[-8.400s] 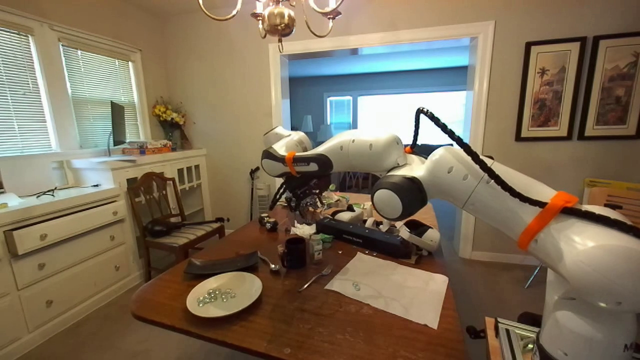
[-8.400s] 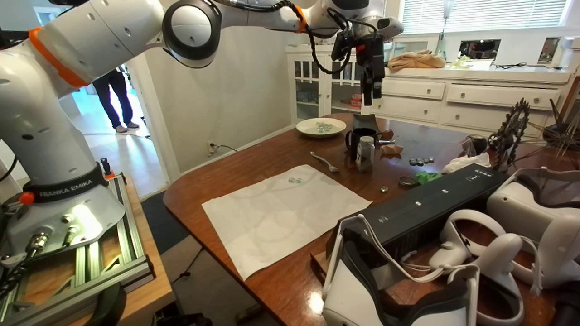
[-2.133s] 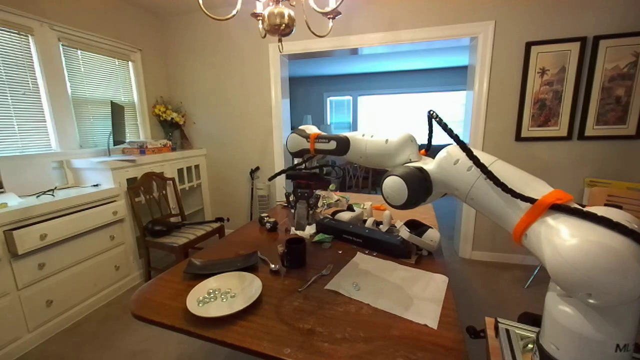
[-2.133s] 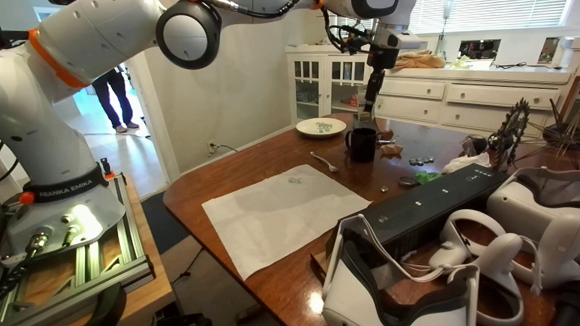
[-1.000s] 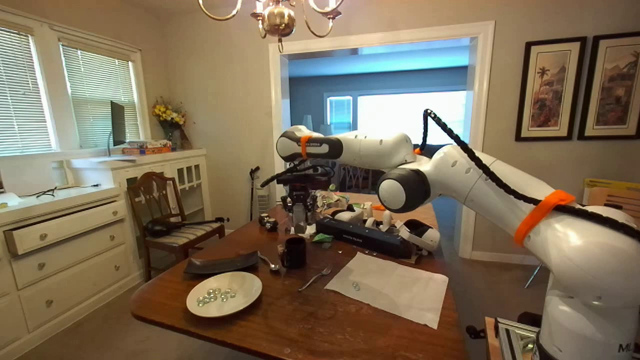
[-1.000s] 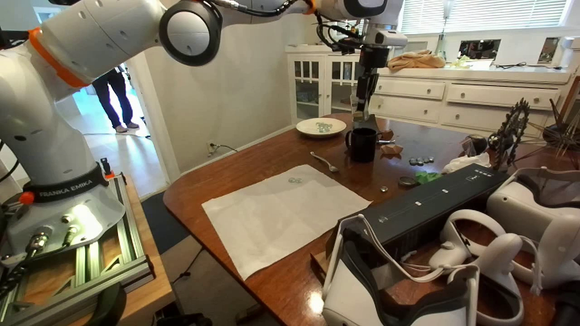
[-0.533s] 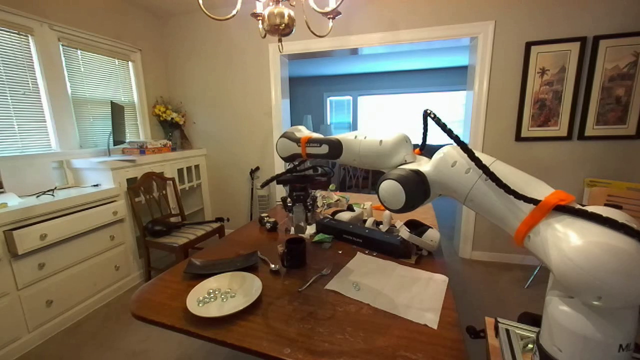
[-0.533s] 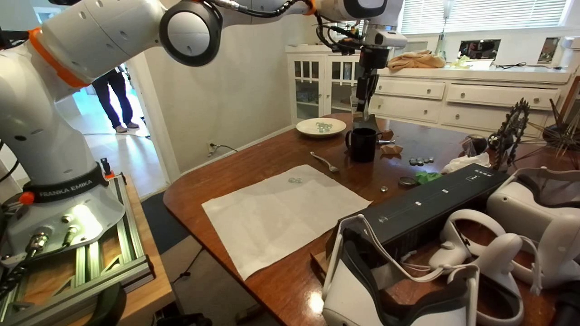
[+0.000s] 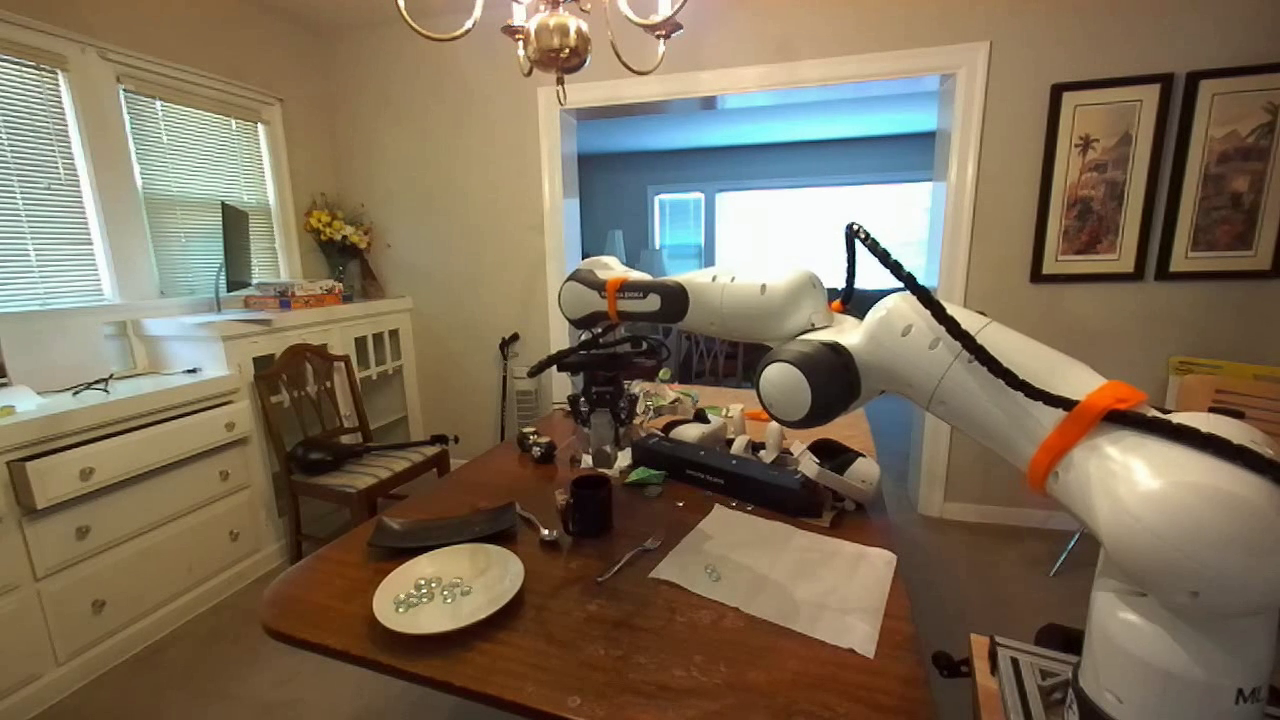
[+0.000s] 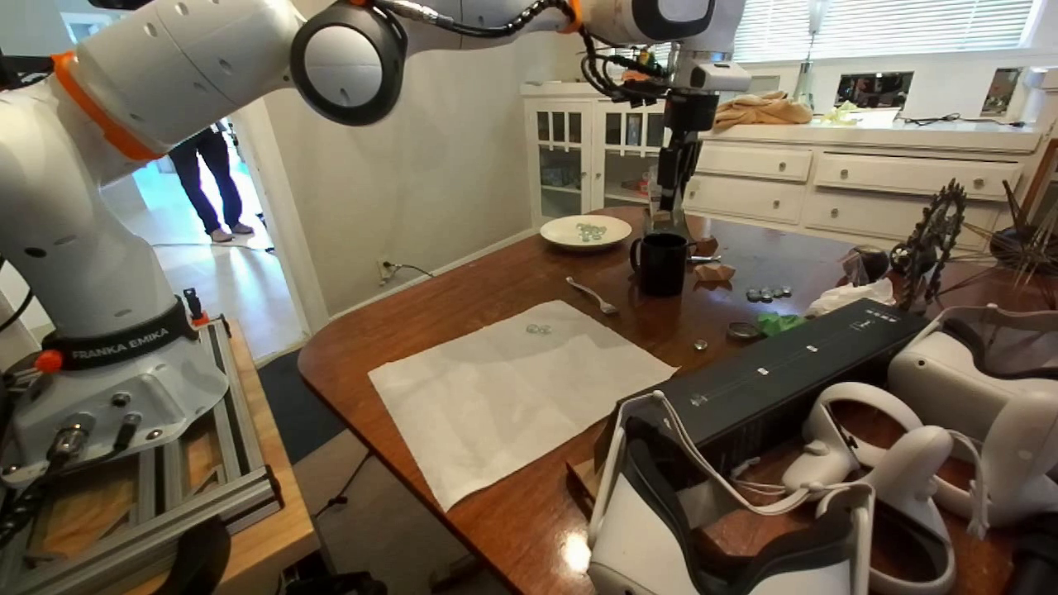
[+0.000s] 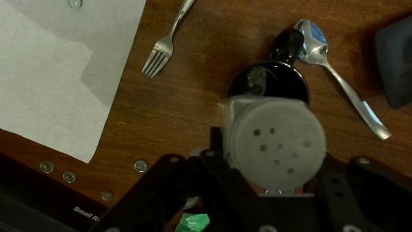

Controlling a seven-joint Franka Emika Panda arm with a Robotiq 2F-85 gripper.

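Since the earlier frame, the shaker [image 11: 274,141] had risen from the table [image 9: 620,640] beside the black mug [image 10: 664,268] and hung in air, right of centre in the wrist view, grasped by the gripper [image 9: 604,425]. Its long axis stood nearly upright, with the white perforated cap [image 11: 280,145] facing up, and its contents I could not tell. At lower left of an exterior view, the plate [image 9: 490,590] contained clear rounded pieces [image 9: 427,596], while the mug's dark inside did not show clearly.
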